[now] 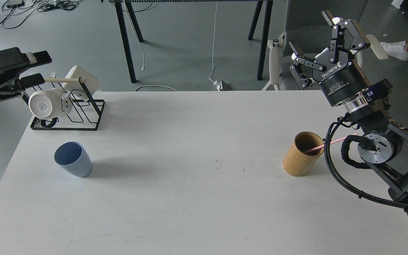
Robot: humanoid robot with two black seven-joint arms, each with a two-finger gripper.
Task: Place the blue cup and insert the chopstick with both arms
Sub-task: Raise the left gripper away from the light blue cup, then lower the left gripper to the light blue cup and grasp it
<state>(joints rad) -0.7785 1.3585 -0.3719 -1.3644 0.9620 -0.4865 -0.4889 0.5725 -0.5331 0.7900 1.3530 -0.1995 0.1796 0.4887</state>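
Observation:
The pale-blue cup [73,159] stands upright on the white table [190,184] at the left, in front of the rack. A pink chopstick [326,144] leans in the tan bamboo holder [302,153] at the right, its upper end passing behind my right arm's cable. My right gripper [319,42] is raised above and behind the holder, fingers spread wide and empty. My left gripper [37,67] is at the far left edge, beside the rack, its two fingers apart with nothing between them.
A black wire rack [73,113] at the back left holds two white mugs [48,102] and a pale wooden dowel [64,80]. A grey chair [296,42] and black table legs stand behind the table. My right arm's cable [335,170] hangs beside the holder.

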